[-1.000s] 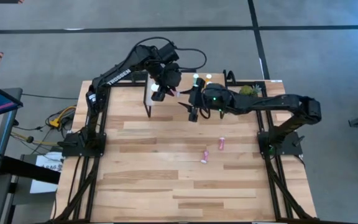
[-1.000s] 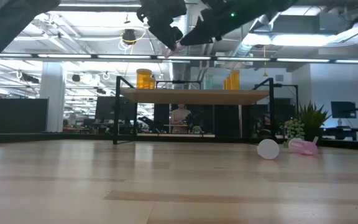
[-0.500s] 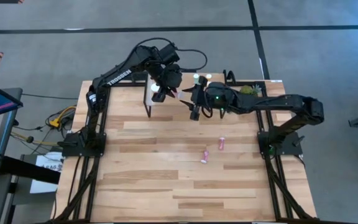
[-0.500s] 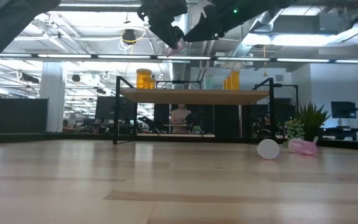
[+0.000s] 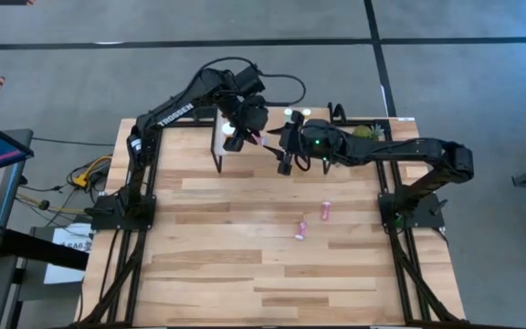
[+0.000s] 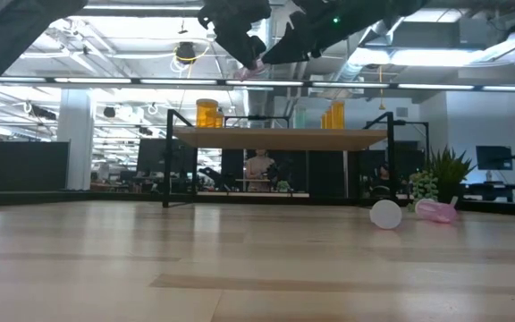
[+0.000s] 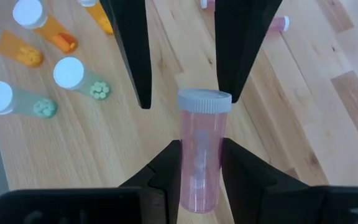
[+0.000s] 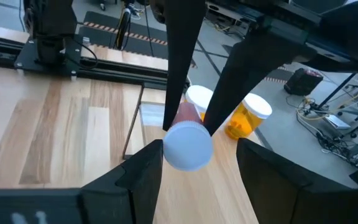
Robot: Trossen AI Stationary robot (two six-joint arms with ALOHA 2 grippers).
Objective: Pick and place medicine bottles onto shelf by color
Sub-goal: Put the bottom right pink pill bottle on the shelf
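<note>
A pink bottle point(image 7: 201, 155) with a white cap hangs in the air over the shelf point(image 6: 275, 139), and my left gripper point(image 7: 197, 149) is shut on it. My right gripper point(image 8: 197, 155) is open. Its fingers point(image 7: 132, 56) stand on either side of the cap point(image 8: 188, 146) with a gap on one side only. On the shelf stand orange bottles point(image 7: 17, 46) and pale green bottles point(image 7: 82, 79). Two more pink bottles point(image 5: 325, 211) point(image 5: 300, 228) lie on their sides on the table. My left gripper pinches the pink bottle's body point(image 7: 199, 177), toward its base, between its two fingers point(image 7: 166, 168). They come slanting down from above. The cap end point(image 7: 204, 99) sticks out past the fingertips toward my right gripper. The bottle is tilted and lifted clear of the shelf.
A small green plant point(image 5: 363, 131) stands at the shelf's right end. The shelf's black legs point(image 6: 170, 161) rise from the far part of the table. The wooden tabletop point(image 5: 245, 265) stretches out toward the near edge.
</note>
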